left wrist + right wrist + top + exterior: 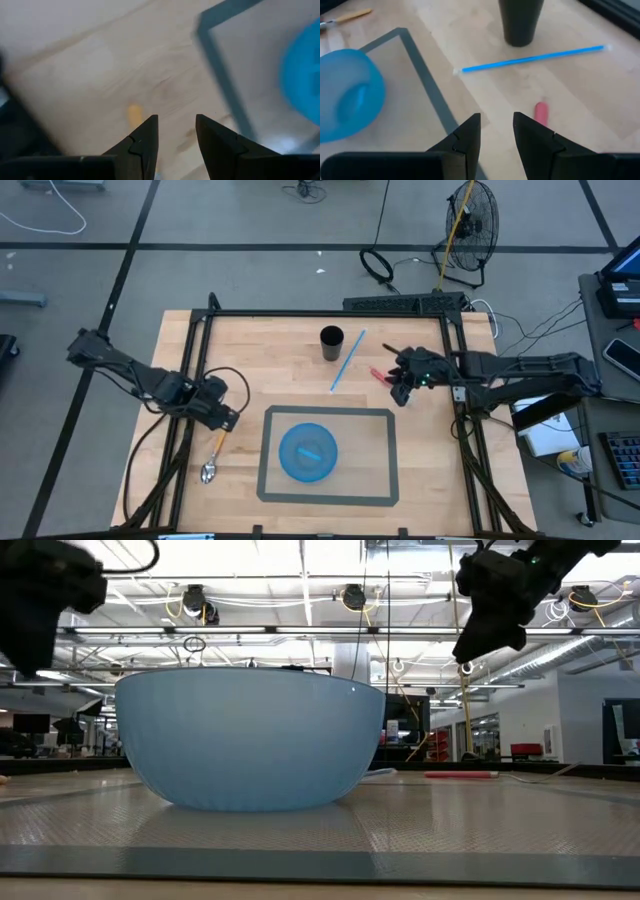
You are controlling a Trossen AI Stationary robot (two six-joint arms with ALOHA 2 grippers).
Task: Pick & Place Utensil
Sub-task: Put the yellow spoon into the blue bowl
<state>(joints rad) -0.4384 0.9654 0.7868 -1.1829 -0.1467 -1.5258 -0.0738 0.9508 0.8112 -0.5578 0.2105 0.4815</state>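
A spoon with an orange handle (213, 452) lies flat on the wood near the table's left side, its metal bowl (207, 473) toward the near edge. My left gripper (228, 420) hovers part open well above the handle's far end; the left wrist view shows the orange handle (134, 114) just ahead of the fingers (176, 131). A red utensil (380, 375) lies right of centre, also seen in the right wrist view (541, 112). My right gripper (398, 394) hangs part open above the table (490, 600), just on the near-right side of it. A light blue bowl (308, 452) stands inside a grey taped rectangle (266, 455).
A black cup (331, 343) stands toward the far edge, with a blue straw (348, 360) lying slantwise beside it (530, 59). A darker blue shape lies inside the bowl (357, 97). Black frame rails (190, 380) run along the table's left and right sides.
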